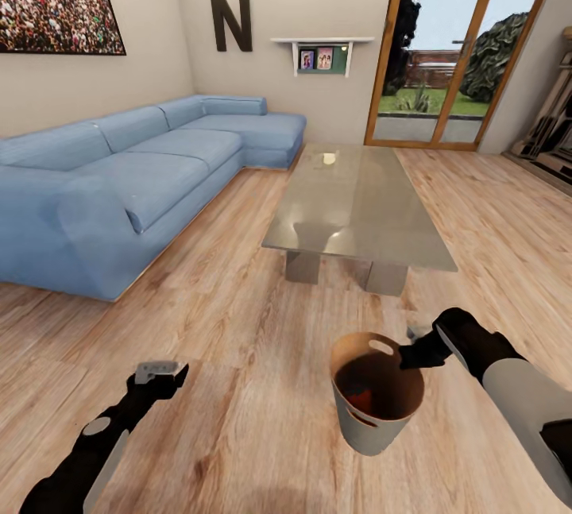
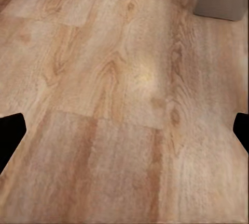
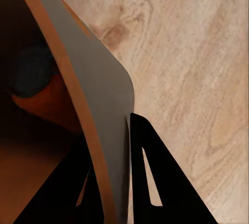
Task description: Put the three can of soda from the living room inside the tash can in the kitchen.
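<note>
Your right gripper was clamped on the tash can rim, cans inside; left gripper spread, empty. The kitchen remained ahead.

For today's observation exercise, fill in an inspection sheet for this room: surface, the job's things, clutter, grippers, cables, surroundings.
Surface: wooden floor; glass coffee table with nothing on top.
Job's things: grey bin off the floor, an orange can and a dark can inside; third can cannot be told.
Clutter: nothing seen.
Grippers: right gripper pinches the bin's rim, one finger inside, one outside; left gripper open, holding nothing, above the floor.
Cables: nothing seen.
Surroundings: blue sofa, letter N on the wall, glass door.
</note>
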{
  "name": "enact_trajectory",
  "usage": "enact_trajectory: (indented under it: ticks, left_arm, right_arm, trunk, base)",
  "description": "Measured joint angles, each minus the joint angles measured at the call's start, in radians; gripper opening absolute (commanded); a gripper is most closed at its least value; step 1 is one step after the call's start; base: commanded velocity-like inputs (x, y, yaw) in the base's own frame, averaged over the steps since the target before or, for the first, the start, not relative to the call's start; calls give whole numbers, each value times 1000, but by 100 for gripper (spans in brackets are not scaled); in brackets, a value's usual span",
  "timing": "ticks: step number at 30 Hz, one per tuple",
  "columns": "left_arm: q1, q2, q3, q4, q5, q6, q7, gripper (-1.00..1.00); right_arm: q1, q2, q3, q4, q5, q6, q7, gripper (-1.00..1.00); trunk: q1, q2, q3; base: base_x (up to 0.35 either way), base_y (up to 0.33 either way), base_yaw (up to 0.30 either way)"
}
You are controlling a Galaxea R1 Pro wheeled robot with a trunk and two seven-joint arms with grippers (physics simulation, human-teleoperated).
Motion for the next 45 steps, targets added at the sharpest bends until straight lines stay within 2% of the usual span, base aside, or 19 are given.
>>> enact_trajectory:
  ticks: [4, 8, 10, 13, 16, 23, 29, 32, 45]
  left_arm:
    - [1, -17, -22, 56, -3, -57, 5, 100]
    - [2, -22, -30, 85, 0, -78, 6, 100]
    - [2, -23, -32, 99, 1, -84, 6, 100]
    - [2, -24, -33, 104, 1, -86, 6, 100]
    - [2, -24, -33, 104, 1, -86, 6, 100]
    - [2, -24, -39, 105, -1, -87, 4, 100]
    - [2, -24, -104, 105, -2, -92, 6, 100]
    - [2, -24, -118, 105, -2, -95, 6, 100]
    - [2, -24, -123, 107, -2, -100, 6, 100]
  right_arm:
    - [13, 2, -19, -10, -38, -8, -17, -100]
    - [16, 2, -52, -11, -9, -21, -29, -100]
    - [17, 1, -88, -12, -19, -20, -30, -100]
    - [17, -1, -103, -12, -31, -15, -30, -100]
    - [18, -2, -103, -12, -9, -21, -32, -100]
    - [18, 0, -107, -13, -28, -16, -31, -100]
    - [18, -1, -107, -12, -18, -18, -31, -100]
    - [18, -2, -108, -12, -20, -17, -31, -100]
    - [18, -2, -109, -12, -14, -16, -32, -100]
  trunk:
    - [0, 0, 0]
    - [0, 0, 0]
    - [0, 0, 0]
    - [0, 0, 0]
    - [0, 0, 0]
    - [0, 0, 0]
    - [0, 0, 0]
    - [0, 0, 0]
    - [0, 0, 0]
  base:
    - [0, 0, -96]
    - [0, 0, -216]
    - [0, 0, -242]
    - [0, 0, -247]
    - [0, 0, -250]
    - [0, -51, -251]
    - [0, -243, -251]
    - [0, -276, -251]
    - [3, -278, -251]
